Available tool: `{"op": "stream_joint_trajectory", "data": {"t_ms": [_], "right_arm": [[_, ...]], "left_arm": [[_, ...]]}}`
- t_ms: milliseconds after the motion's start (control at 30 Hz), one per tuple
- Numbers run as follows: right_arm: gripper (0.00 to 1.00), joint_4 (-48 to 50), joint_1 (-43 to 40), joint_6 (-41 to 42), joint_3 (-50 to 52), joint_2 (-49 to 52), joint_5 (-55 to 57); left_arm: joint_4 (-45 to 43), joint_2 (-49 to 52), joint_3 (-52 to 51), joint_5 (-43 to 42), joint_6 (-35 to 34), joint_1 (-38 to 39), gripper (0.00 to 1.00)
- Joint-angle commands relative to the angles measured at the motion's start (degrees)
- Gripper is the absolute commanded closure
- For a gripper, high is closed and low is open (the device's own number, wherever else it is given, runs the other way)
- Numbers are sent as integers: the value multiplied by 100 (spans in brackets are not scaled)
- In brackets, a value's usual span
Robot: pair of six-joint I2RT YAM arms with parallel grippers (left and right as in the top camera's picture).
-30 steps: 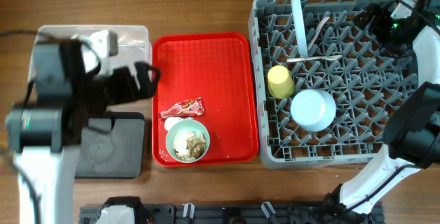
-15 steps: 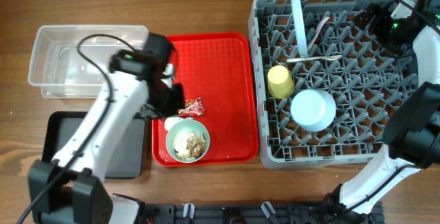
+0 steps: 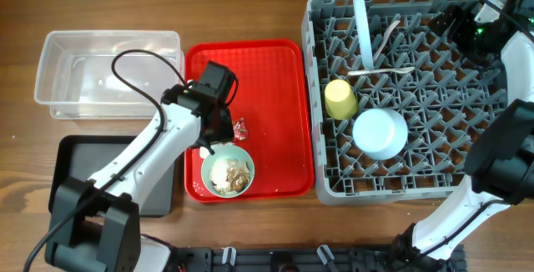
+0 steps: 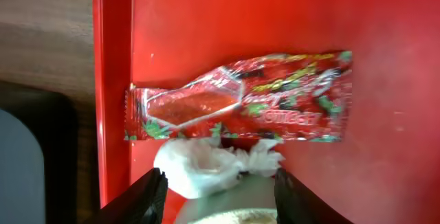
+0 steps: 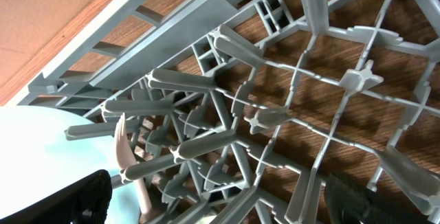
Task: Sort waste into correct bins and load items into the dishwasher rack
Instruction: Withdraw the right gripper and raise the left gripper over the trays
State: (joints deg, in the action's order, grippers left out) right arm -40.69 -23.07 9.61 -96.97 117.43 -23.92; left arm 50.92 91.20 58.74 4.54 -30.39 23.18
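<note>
The red snack wrapper lies flat on the red serving tray, and the white crumpled scrap lies just below it against the mint-green bowl of beige leftovers. My left gripper hangs low over them, open. Its dark fingers stand either side of the scrap, gripping nothing. In the grey dishwasher rack are the yellow cup, a pale blue round dish, a plate on edge and white cutlery. My right gripper stays open over the rack's far right corner.
The clear tub stands left of the red tray. The black tray lies in front of the tub, partly under my left arm. Grey pegs fill the right wrist view, with wood showing beneath.
My left arm has swung right, from over the tub and black tray onto the red tray, ending above the wrapper and scrap. The right arm has not moved.
</note>
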Motion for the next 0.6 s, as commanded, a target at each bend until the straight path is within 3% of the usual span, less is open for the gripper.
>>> {"op": "stream_joint_trajectory", "data": {"t_ms": [0,233,333,467,567], "right_arm": [[0,13,2,-2,2,55,17],[0,13,2,0,2,55,15],[0,15,2,0,2,55,15],[0,15,2,0,2,55,15],[0,15,2,-2,2,55,17]], "left_arm": [[-205,55,-315,138,-186,-31,48],[-898,83,-785,138,-188,-31,50],[-960,85,-807,138,-186,-31,62],[-1207,85,-807,138,-181,-31,96],[-1617,85,-800,138,-181,-35,96]]}}
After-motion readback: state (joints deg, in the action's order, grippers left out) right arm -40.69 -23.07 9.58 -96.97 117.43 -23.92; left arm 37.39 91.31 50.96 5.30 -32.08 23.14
